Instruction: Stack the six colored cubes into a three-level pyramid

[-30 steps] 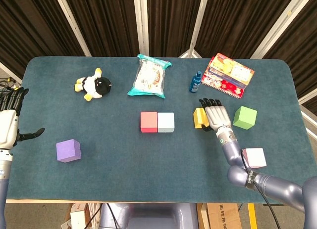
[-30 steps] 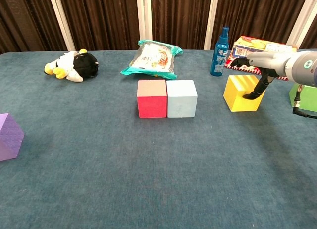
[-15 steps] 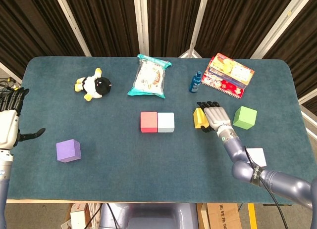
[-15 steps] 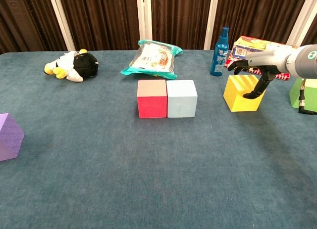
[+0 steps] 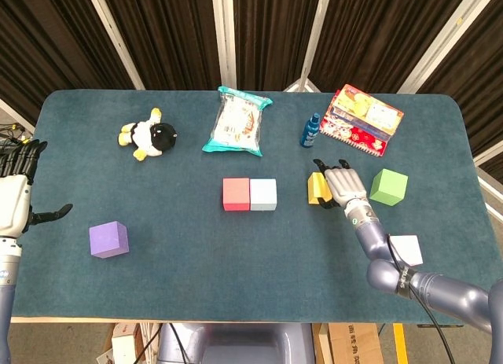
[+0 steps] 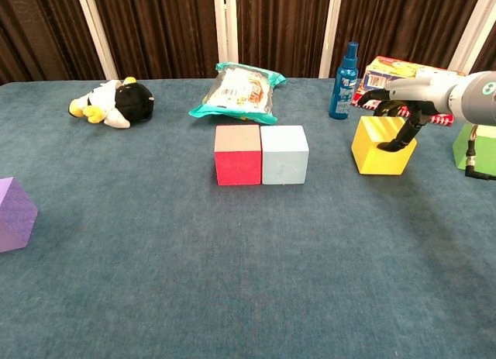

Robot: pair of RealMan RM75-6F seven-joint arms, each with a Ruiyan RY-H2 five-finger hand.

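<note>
The right hand (image 5: 343,185) lies over the yellow cube (image 6: 381,146), its fingers (image 6: 370,105) draped across the top and far edge while the thumb reaches down the cube's right front face in the chest view. The fingers are curled around the cube in a grip, and the cube sits slightly tilted; it rests on the worktop (image 5: 196,246).

Just right of that hand stands the green cube (image 5: 389,186), apart from the yellow one. Nearer the front edge, beside the right forearm, lies a white cube (image 5: 405,250). To the left of the yellow cube, well apart from it, the red cube (image 5: 236,194) and the light blue cube (image 5: 263,194) sit touching side by side near the middle of the worktop.

Far off at the left edge, the left hand (image 5: 14,199) hovers with fingers straight and spread, thumb out, holding nothing. The purple cube (image 5: 108,239) sits alone to the right of it, near the front.

Along the far side lie a plush penguin (image 5: 149,134), a snack bag (image 5: 236,122), a blue bottle (image 5: 311,130) and a colourful box (image 5: 361,119).
</note>
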